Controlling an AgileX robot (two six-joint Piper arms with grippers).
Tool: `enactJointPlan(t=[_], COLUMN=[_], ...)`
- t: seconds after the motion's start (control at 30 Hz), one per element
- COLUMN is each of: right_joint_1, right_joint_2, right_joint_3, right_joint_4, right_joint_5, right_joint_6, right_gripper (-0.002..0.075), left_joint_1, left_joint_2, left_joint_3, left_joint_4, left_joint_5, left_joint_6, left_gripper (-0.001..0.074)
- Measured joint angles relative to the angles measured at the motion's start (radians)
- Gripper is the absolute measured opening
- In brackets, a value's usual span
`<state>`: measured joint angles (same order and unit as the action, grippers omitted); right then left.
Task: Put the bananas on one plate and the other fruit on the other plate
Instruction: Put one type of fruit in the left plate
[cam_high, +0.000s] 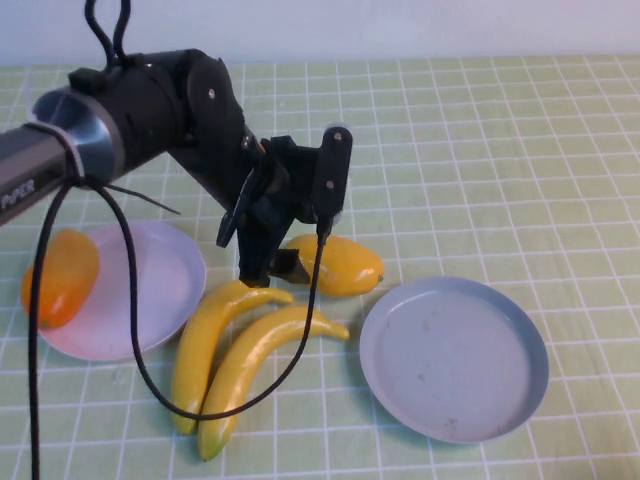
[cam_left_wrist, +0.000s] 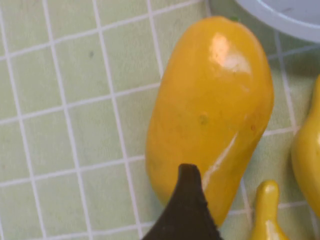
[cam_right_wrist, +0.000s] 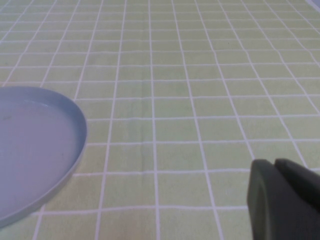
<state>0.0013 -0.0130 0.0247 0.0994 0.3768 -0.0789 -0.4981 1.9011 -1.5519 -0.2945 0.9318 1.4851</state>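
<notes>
left arm is out over the middle of the counter (cam_high: 520, 140), its left gripper (cam_high: 268, 262) hanging low over the yellow-orange mango (cam_high: 335, 265), right at the end of the fruit that faces the pink plate (cam_high: 170, 265). in the left wrist view one dark fingertip (cam_left_wrist: 185, 210) pokes in over that mango (cam_left_wrist: 210, 115); only that single tip shows, so i cannot tell whether the fingers are apart, together or pressing on the fruit. the mango lies flat on the green checked cloth, between the two plates and on neither one.

over on the robot's left, the deep orange mango (cam_high: 58, 277) sits on the outer edge of the pink plate, partly overhanging the rim.

the two bananas lie side by side on the counter in front of the yellow-orange mango, between the plates and close to each other. the upper banana (cam_high: 205, 335) has its stem end near the left gripper, and the lower banana (cam_high: 255, 365) curves toward the grey-blue plate (cam_high: 455, 415), its tip just short of the rim.

the grey-blue plate sits on the robot's right side of the fruit. the right wrist view catches its rim (cam_right_wrist: 75, 150), and the right gripper (cam_right_wrist: 285, 197) shows in the corner, off beside that plate over bare cloth; its dark fingers look pressed together, only a thin seam between them. the right arm does not appear in the high view.
</notes>
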Motion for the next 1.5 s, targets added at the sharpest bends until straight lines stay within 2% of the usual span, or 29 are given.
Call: enactJointPlan(t=[0.27, 0.77, 1.2, 1.5], right_joint_1=[0.0, 0.0, 0.0, 0.0], right_joint_2=[0.0, 0.0, 0.0, 0.0], right_joint_3=[0.0, 0.0, 0.0, 0.0], right_joint_4=[0.0, 0.0, 0.0, 0.0], right_joint_5=[0.0, 0.0, 0.0, 0.0], right_joint_6=[0.0, 0.0, 0.0, 0.0], right_gripper=[-0.0015, -0.0015, -0.0015, -0.0015], left_joint_1=[0.0, 0.0, 0.0, 0.0], left_joint_2=[0.044, 0.153, 0.176, 0.159], left_joint_3=[0.0, -0.002, -0.013, -0.011], left_joint_4=[-0.118, -0.165, -0.182, -0.188], left_joint_5=[-0.055, -0.165, -0.204, -0.203], left_joint_6=[0.181, 0.231, 0.225, 0.055], left_gripper=[0.0529, 0.0529, 0.0501, 0.05])
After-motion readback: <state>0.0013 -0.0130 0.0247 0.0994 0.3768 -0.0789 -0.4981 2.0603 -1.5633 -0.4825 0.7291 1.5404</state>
